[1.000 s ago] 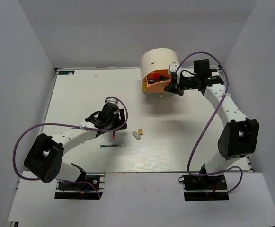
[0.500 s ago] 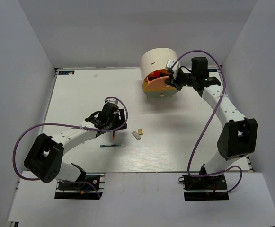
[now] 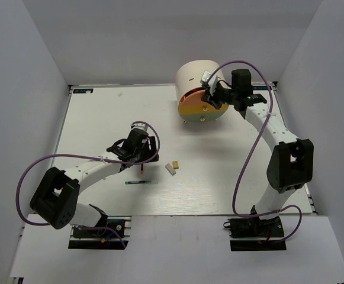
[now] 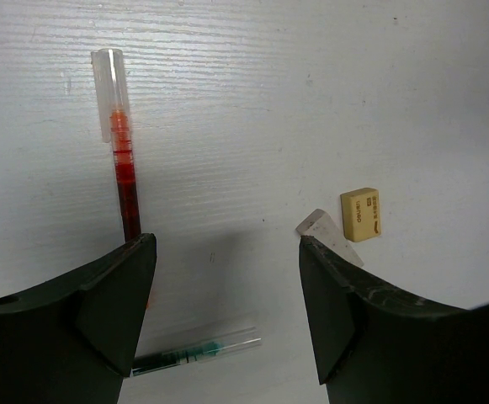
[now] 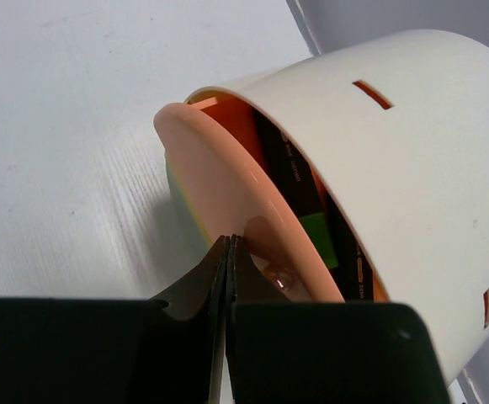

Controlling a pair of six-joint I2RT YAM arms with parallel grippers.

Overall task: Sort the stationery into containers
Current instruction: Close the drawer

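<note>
At the far edge of the table (image 3: 95, 112), the right gripper (image 5: 230, 246), pinched shut, is touching the orange drawer (image 5: 215, 172). The left gripper (image 4: 225, 244) is hovering wide open beside the erasers (image 4: 361, 214).

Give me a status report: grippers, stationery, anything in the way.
Left gripper open above the table. Right gripper shut, tips against the ajar orange drawer. Red pen, green pen, white eraser, tan eraser loose on table. Nothing blocking them.
</note>
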